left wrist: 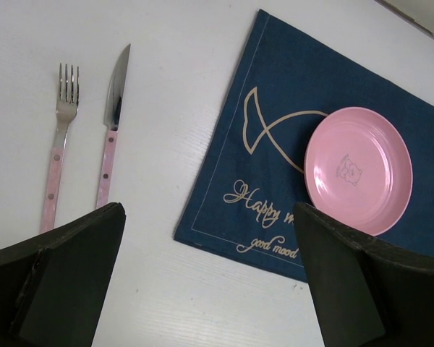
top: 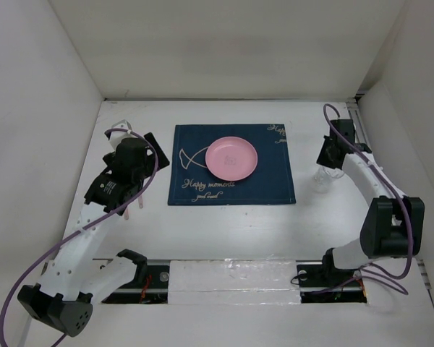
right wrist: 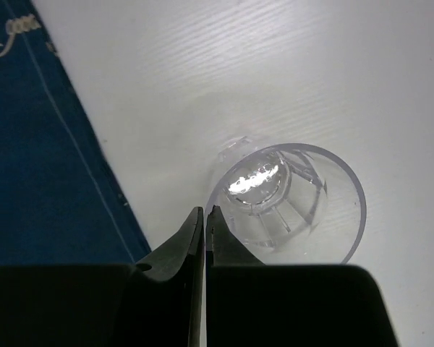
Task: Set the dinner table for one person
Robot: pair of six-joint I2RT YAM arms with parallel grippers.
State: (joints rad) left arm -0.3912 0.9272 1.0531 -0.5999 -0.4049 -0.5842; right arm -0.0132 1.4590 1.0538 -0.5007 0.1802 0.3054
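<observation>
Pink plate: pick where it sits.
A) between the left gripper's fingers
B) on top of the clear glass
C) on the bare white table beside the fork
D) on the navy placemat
D: the pink plate lies flat on the navy placemat, inside its edges.

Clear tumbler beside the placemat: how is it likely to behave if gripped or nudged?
The clear tumbler looks thin-walled and empty, so probably light. Its smooth, glossy wall may slip in a pinch. Narrower at the base than the rim, it could tip if pushed high.
</observation>
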